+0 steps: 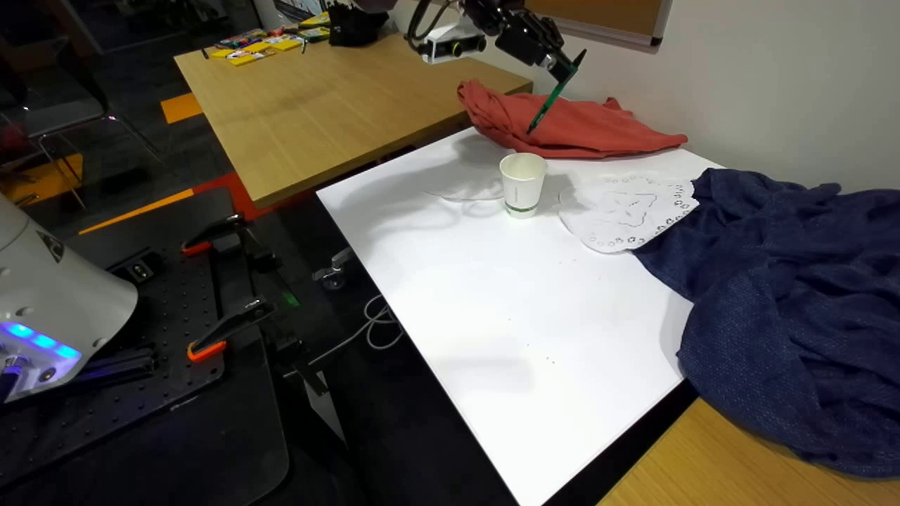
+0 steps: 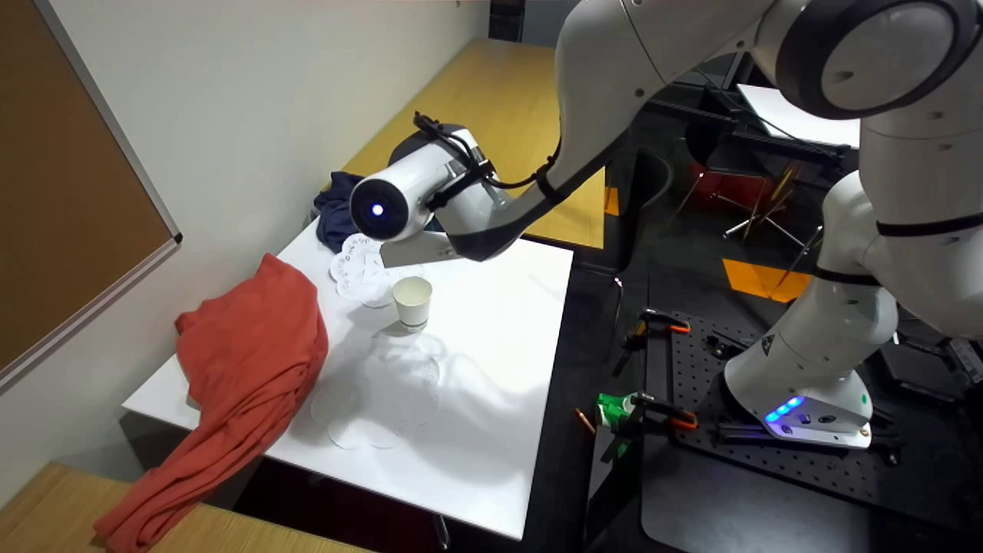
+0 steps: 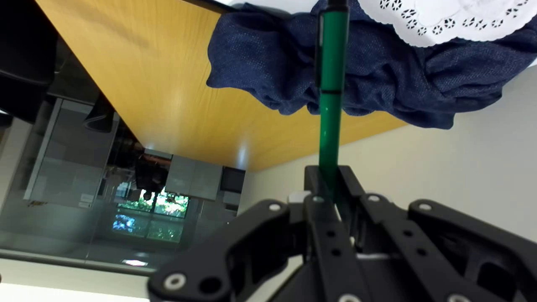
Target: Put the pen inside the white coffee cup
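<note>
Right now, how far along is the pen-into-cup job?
Done: the pen is picked up, clamped in the gripper.
In hand: it hangs tilted in midair, outside the white coffee cup, which stands upright on the white table.
Left: likely align it over the cup, lower it in, release.

Wooden tables (image 1: 337, 105) flank the white counter (image 1: 450, 302) by a pale wall (image 1: 773, 91) with a brown board (image 2: 69, 177); orange patches (image 1: 181, 107) break the dark floor (image 1: 112, 190), and I see a window (image 3: 172, 203) glowing green.

No legible words — white cup (image 1: 523, 184): print (image 1: 522, 197) too small; robot base (image 2: 806, 401) — triangular sign (image 2: 768, 344).
</note>
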